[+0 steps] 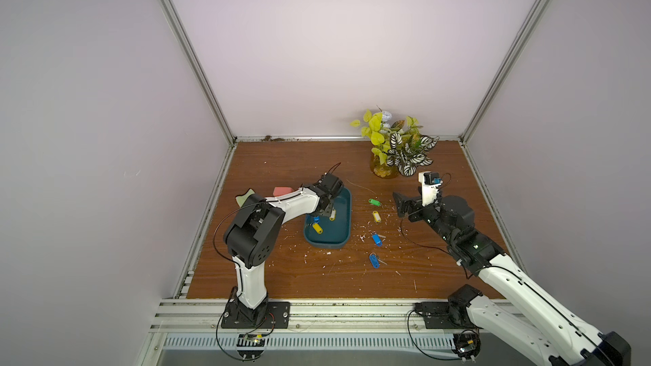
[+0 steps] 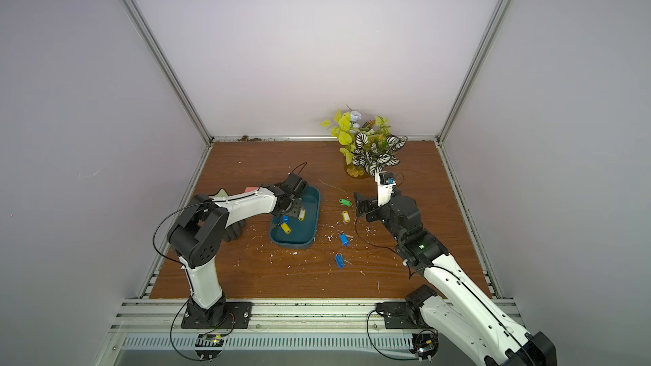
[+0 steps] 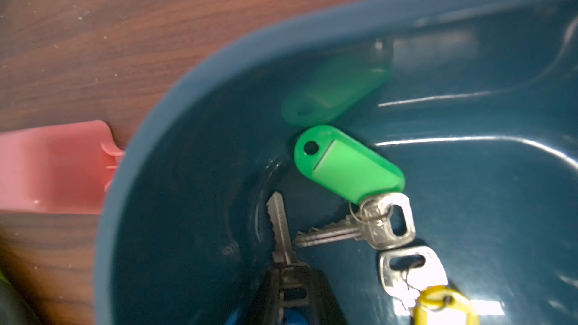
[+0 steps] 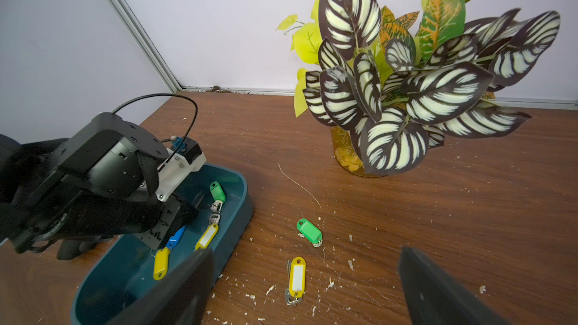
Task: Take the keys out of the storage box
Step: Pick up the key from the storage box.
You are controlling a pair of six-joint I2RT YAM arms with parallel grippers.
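**Though half emptied, the storage box (image 1: 329, 235) holds four keys (image 4: 206, 236)**

By appearance, the task is about half done. Four lie on the table (image 1: 281, 276) just beside the storage box, toward the right gripper (image 1: 403, 205): a green key (image 1: 374, 202), a yellow key (image 1: 377, 216), two blue keys (image 1: 377, 239). Four remain inside, tagged green, yellow, yellow, blue. Within the box, the left gripper (image 3: 286, 268) has narrow jaws pinching the blue-tagged key (image 3: 280, 223), blade projecting. The right gripper's jaws stand wide, empty. No legible writing; tag windows blank.
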